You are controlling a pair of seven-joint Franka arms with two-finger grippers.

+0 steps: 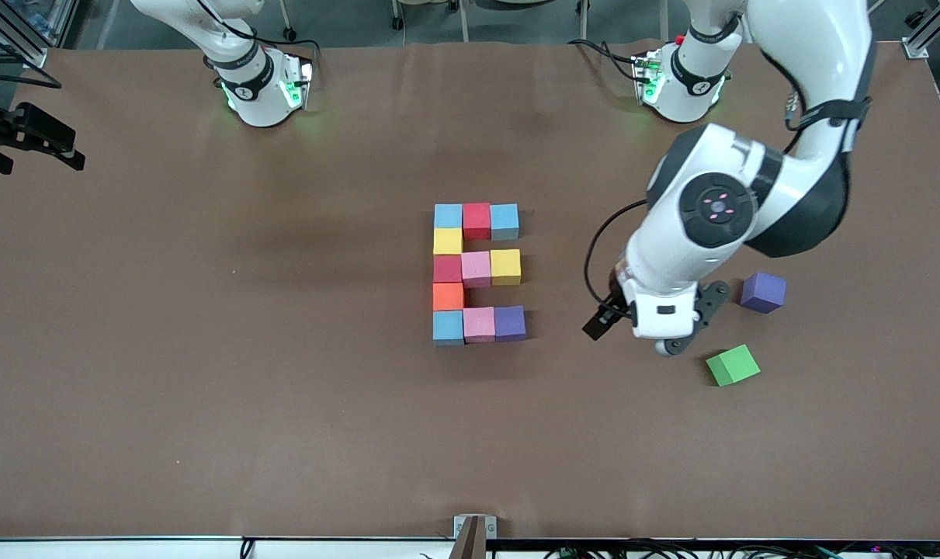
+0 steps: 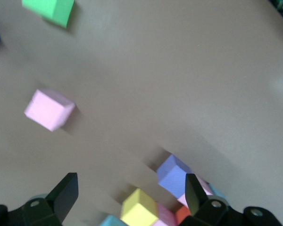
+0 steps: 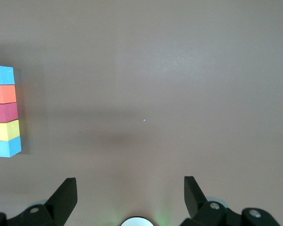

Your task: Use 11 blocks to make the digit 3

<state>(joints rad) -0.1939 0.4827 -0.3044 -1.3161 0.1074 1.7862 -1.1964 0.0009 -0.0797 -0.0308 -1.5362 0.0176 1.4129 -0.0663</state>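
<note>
Eleven blocks [image 1: 476, 268] sit packed together mid-table. A column of five runs blue [image 1: 448, 215], yellow, red, orange [image 1: 448, 296], blue, and three two-block rows reach toward the left arm's end, the nearest ending in purple [image 1: 510, 322]. My left gripper [image 1: 609, 320] hangs open and empty over bare table between that group and the loose cubes. In the left wrist view the left gripper [image 2: 129, 193] looks toward the purple [image 2: 173, 174] and yellow [image 2: 139, 207] blocks. My right gripper [image 3: 129, 195] is open, high over bare table, and the column [image 3: 4, 112] lies at that view's edge.
A loose purple cube [image 1: 763, 292] and a green cube [image 1: 733, 365] lie toward the left arm's end. A pale pink cube [image 2: 49, 109] shows in the left wrist view only, near the green cube [image 2: 49, 9]; the arm hides it from the front camera.
</note>
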